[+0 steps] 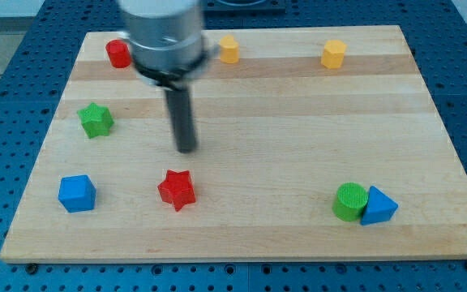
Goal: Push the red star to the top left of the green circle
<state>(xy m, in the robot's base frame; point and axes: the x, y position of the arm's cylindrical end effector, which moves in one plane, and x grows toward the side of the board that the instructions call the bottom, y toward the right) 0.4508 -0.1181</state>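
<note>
A red star (pixel 176 189) lies on the near left part of a wooden board (pixel 298 122), resting flat with nothing touching it. My tip (pixel 186 148) stands just beyond the star on its far side and a shade to the right, with a small gap of bare wood between the two; the rod is a plain dark stick with nothing to open or close, and it holds nothing. The green circle (pixel 349 201) sits well apart from the star, near the board's near right corner, and a blue triangle (pixel 379 206) presses against its right side. To the left of the star, near the board's left edge, is a blue cube (pixel 77 193). Farther back on the left lies a green star (pixel 96 119). Along the far edge stand a red block (pixel 118 53) at the left, partly beside the arm's grey body, then a yellow block (pixel 229 49) near the middle and another yellow block (pixel 333 53) to the right.
</note>
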